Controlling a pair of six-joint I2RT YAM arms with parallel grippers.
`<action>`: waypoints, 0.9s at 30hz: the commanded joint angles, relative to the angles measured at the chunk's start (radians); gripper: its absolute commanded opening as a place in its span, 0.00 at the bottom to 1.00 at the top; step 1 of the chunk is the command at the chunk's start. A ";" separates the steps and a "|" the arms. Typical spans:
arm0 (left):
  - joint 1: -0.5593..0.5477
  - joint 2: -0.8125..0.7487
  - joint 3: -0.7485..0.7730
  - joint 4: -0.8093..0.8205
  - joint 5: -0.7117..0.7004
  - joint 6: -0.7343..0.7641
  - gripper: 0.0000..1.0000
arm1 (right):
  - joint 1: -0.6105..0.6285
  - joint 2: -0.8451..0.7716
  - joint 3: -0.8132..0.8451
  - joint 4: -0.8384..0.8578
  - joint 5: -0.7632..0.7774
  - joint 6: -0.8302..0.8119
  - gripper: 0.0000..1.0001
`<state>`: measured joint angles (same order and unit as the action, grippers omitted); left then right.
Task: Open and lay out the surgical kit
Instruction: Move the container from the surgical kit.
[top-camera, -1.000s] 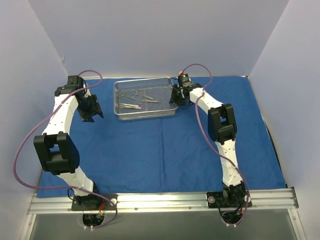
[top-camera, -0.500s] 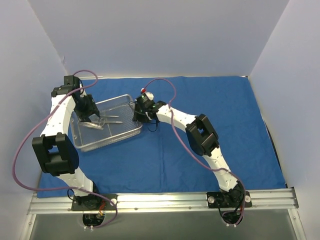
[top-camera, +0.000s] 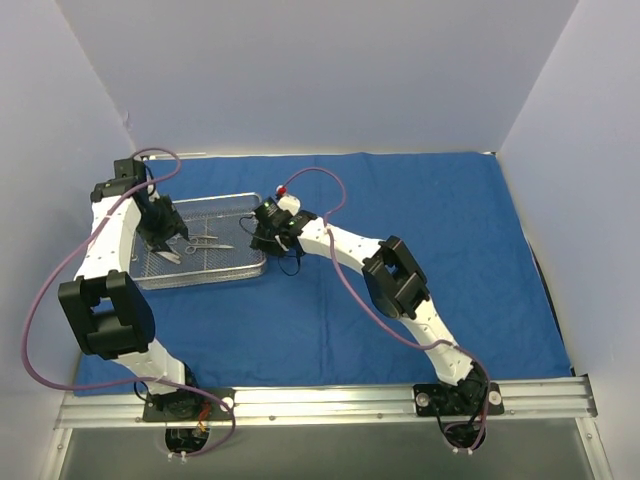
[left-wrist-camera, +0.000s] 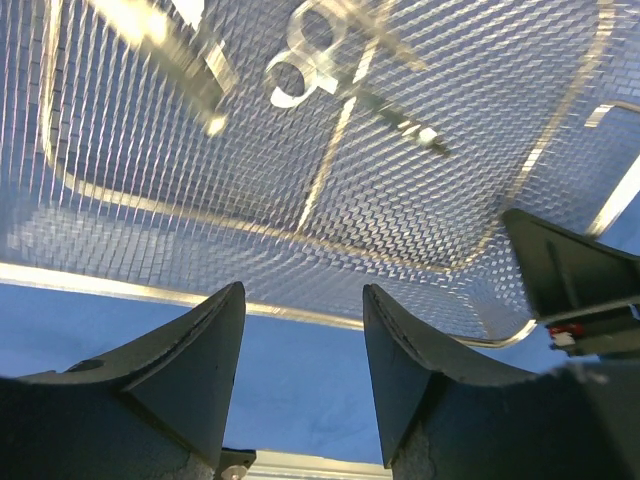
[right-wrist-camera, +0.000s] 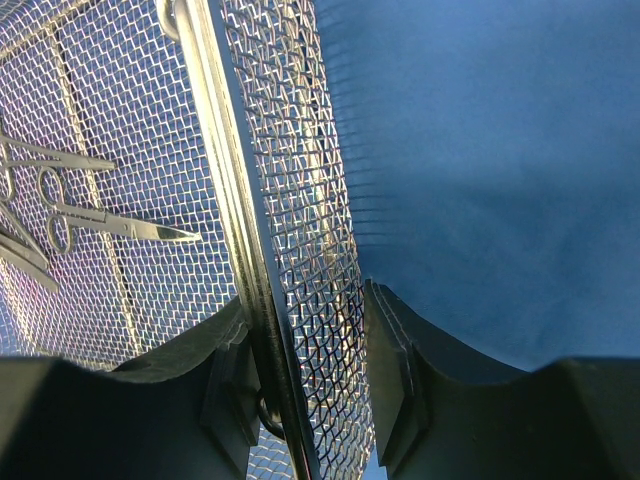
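The blue cloth wrap (top-camera: 420, 250) lies spread flat over the table. The silver wire-mesh tray (top-camera: 150, 272) sits on its left part, with thin steel scissor-like instruments (top-camera: 207, 242) inside. My right gripper (top-camera: 266, 238) is shut on the tray's right wall (right-wrist-camera: 300, 250), one pad inside and one outside; scissors (right-wrist-camera: 100, 215) lie beyond on the mesh floor. My left gripper (top-camera: 160, 238) hangs over the tray's left part, open and empty (left-wrist-camera: 300, 335). Its view shows the tray's rim (left-wrist-camera: 150, 285), blue cloth (left-wrist-camera: 290, 400) and scissors (left-wrist-camera: 330, 60).
Pale walls close in the back and both sides. A metal rail (top-camera: 320, 400) carrying both arm bases runs along the near edge. Purple cables loop off both arms. The right gripper's dark body (left-wrist-camera: 570, 280) shows at the tray's right wall in the left wrist view.
The tray went from the back middle to the left part of the cloth, held by my right gripper, and now lies squarer. My left gripper moved over the tray's left part.
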<state>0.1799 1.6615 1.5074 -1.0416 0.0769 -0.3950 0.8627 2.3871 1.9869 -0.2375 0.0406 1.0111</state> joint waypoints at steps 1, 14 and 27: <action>0.038 -0.049 -0.032 0.009 -0.020 -0.010 0.60 | 0.027 -0.013 0.087 0.158 -0.007 0.208 0.00; 0.081 -0.097 -0.096 0.040 0.007 -0.027 0.57 | 0.142 0.026 0.136 -0.005 0.044 0.245 0.00; 0.092 -0.124 -0.092 0.032 0.049 -0.024 0.57 | 0.187 0.112 0.262 -0.029 0.048 0.115 0.00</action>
<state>0.2657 1.5848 1.4105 -1.0359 0.1062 -0.4110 1.0161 2.4905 2.1563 -0.3744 0.1574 1.1305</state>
